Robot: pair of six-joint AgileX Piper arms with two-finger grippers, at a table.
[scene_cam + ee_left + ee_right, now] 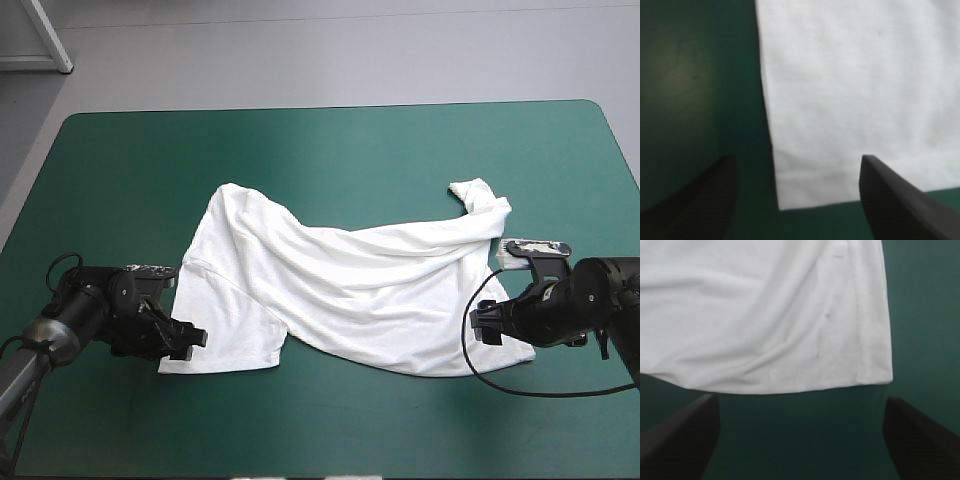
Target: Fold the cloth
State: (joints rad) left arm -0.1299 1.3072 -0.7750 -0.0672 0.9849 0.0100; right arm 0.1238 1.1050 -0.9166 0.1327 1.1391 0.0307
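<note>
I see both jaws open: the left gripper (pixel 797 159) straddles a corner of the T-shirt (pixel 340 285); the right gripper (pixel 801 398) has another corner just ahead.

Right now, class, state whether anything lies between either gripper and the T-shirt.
Nothing visible does. Only bare teal-green cover lies between the right gripper and the T-shirt's edge; the left gripper's open fingers straddle a corner of it.

I see the T-shirt (pixel 340 290) lying across the middle of the table (pixel 320 150). My left gripper (pixel 190 340) sits at the shirt's near left corner, which lies between its parted fingers. My right gripper (pixel 483 322) sits just beside the shirt's right edge, with the hem ahead of its fingers.
</note>
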